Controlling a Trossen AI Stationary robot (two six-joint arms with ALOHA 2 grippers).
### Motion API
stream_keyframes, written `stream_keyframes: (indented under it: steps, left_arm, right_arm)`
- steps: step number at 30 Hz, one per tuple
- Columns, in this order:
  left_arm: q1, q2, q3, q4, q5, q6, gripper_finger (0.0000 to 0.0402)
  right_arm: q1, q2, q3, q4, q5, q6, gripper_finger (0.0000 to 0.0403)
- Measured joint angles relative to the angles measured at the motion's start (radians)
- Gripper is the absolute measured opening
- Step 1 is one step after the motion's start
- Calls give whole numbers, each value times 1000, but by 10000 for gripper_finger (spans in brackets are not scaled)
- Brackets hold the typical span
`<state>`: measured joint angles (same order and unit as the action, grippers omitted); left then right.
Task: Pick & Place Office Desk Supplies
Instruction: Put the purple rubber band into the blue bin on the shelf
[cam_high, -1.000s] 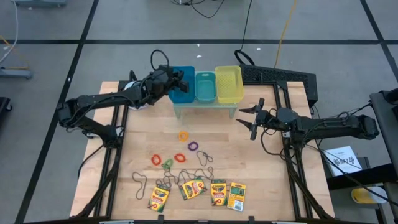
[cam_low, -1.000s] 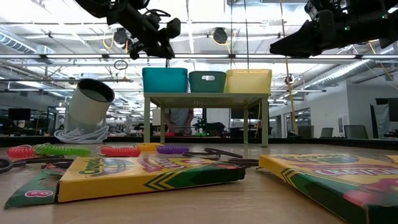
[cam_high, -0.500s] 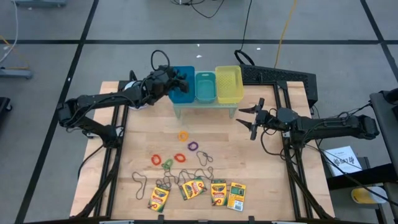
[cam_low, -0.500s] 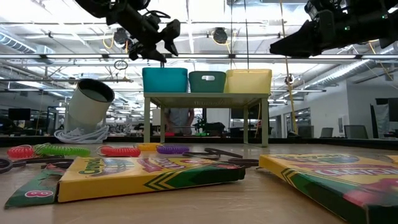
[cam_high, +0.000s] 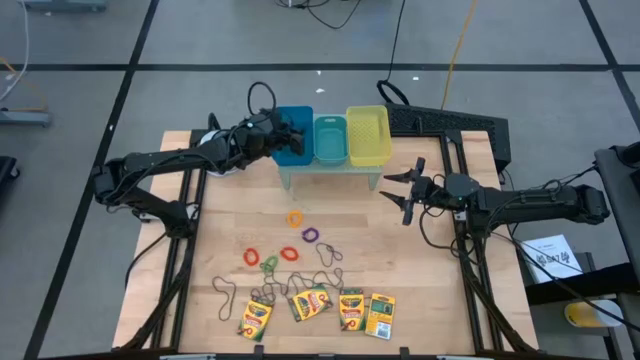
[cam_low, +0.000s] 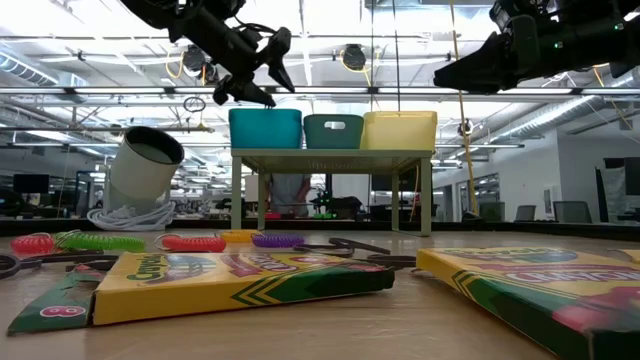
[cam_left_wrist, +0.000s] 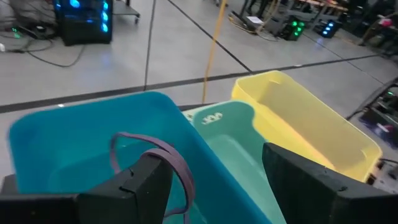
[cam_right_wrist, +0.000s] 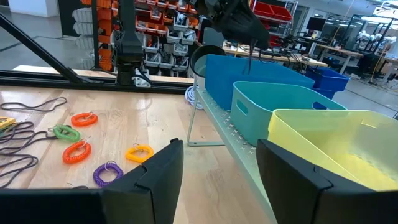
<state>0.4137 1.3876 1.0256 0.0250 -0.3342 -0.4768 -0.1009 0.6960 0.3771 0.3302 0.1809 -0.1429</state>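
Left arm dropping a wiry loop into the blue bin

The left gripper (cam_high: 292, 132) hangs over the blue bin (cam_high: 296, 150) at the far rack, fingers spread, the brownish loop (cam_left_wrist: 158, 163) still hanging on one finger. The right gripper (cam_high: 401, 197) waits right of the rack, spread, empty. Crayon boxes (cam_high: 321, 305) and ring bands (cam_high: 289, 238) lie nearer.

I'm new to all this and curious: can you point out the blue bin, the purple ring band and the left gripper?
blue bin (cam_high: 296, 153): high view, on its front wall.
purple ring band (cam_high: 310, 235): high view, on the coil.
left gripper (cam_low: 268, 72): low view, midway between its spread fingertips.
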Motion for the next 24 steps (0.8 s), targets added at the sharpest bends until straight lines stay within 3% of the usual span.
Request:
stream_keyframes:
  steps: [7,16,24]
  left_arm:
    - [0,0,30,-40,20,-35,255]
    - [3,8,262,-412,-50,3,255]
    - [-11,87,270,-475,-58,1,255]
  right_arm:
    - [0,0,0,0,0,0,192]
    - [0,0,0,1,0,0,192]
    - [0,0,0,11,0,0,192]
